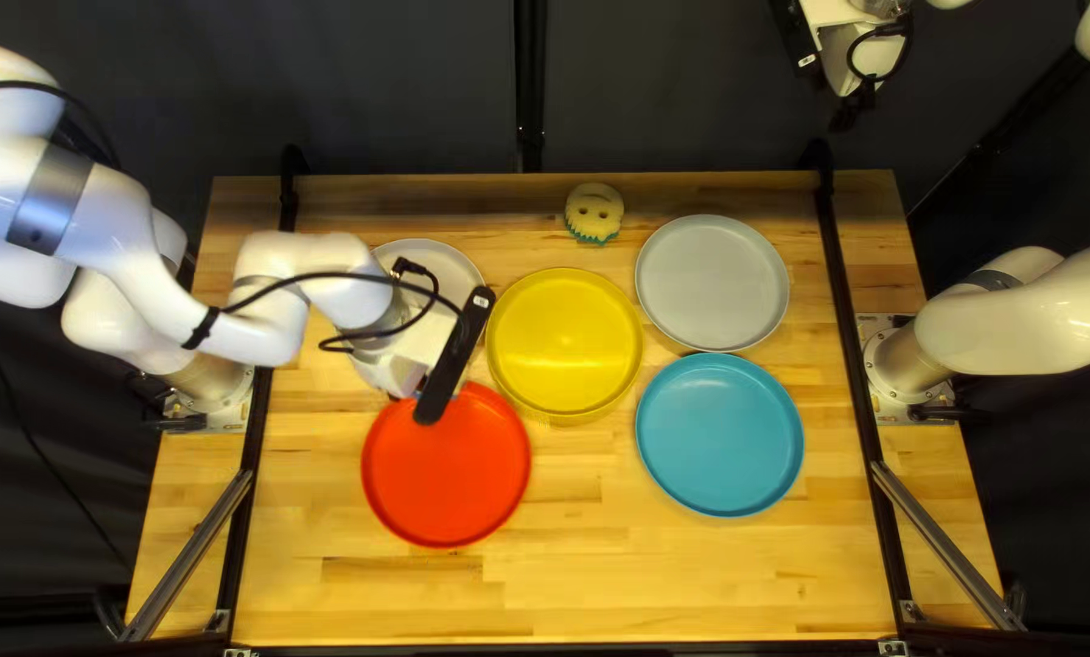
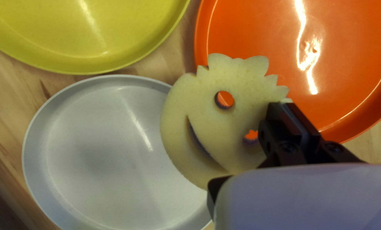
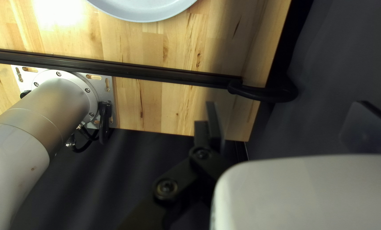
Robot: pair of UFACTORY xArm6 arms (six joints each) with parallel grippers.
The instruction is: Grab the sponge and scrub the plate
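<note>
Left gripper point(image 2: 246, 149) clamped on sponge point(image 2: 220, 127), held over red plate's point(image 1: 447, 481) edge. Right gripper point(image 3: 286, 123) spread wide, well apart from red plate. Likely best: center over red plate, lower level, press lightly, small circles.

Red plate point(image 1: 446, 487), yellow plate point(image 1: 565, 341), blue plate point(image 1: 719, 434), grey plates point(image 1: 712, 282); cream sponge point(image 2: 177, 115) and teal-edged sponge point(image 1: 593, 198) bore face patterns

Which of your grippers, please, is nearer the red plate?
Left: the left gripper hangs by the red plate; the right gripper hangs near the far right corner of the table.
</note>
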